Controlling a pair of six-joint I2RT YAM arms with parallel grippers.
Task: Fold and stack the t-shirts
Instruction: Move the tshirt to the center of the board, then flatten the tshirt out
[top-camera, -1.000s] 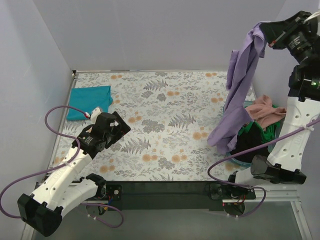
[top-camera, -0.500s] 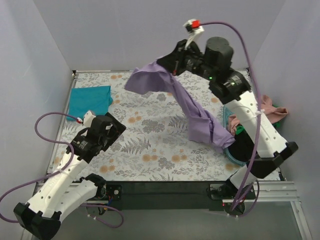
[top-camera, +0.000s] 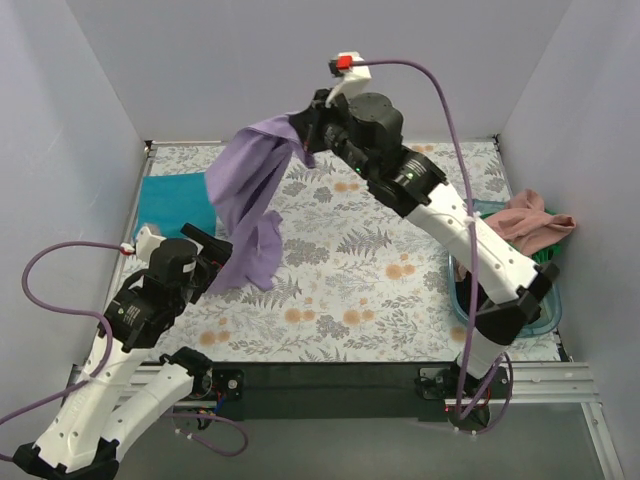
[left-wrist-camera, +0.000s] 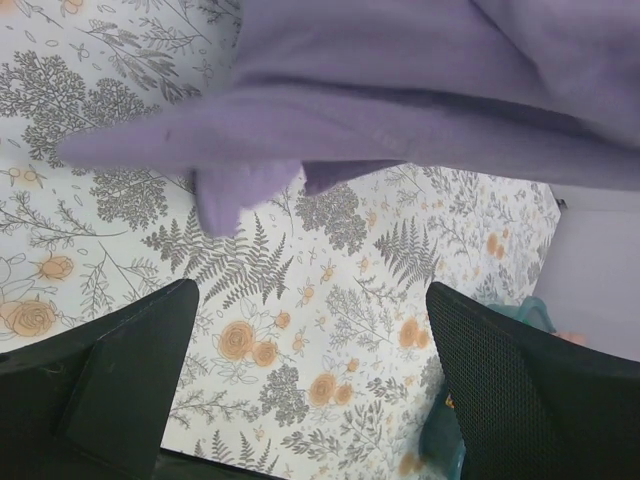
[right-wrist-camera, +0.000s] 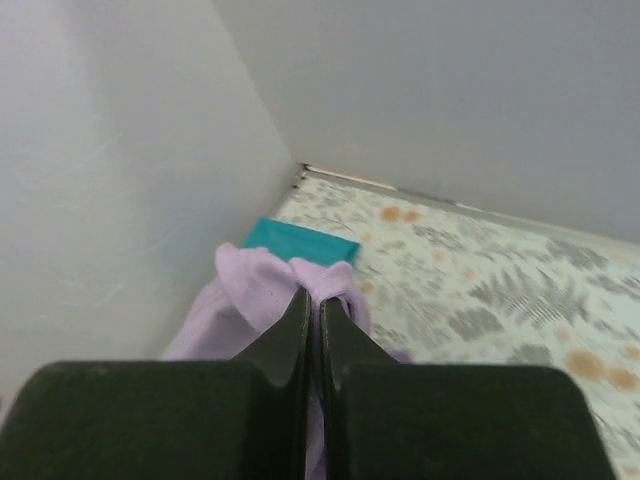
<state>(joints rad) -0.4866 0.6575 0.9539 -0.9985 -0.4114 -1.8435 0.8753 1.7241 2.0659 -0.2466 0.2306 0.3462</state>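
Top external: teal t-shirt (top-camera: 175, 200) on floral cloth (top-camera: 340, 250), pale walls (top-camera: 200, 70) around.

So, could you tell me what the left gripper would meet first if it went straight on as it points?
Probably the hanging lower end of the lavender t-shirt, just ahead of the left gripper; depth is unclear.

The lavender-purple tee (top-camera: 245, 200) hangs crumpled in the air toward 11 o'clock, pinched at its top by the closed right hand (right-wrist-camera: 318, 298), its lower end dangling loose. The teal tee (top-camera: 175, 203) lies folded flat at 10 o'clock. The salmon-pink tee (top-camera: 525, 222) sits bunched at 3 o'clock.
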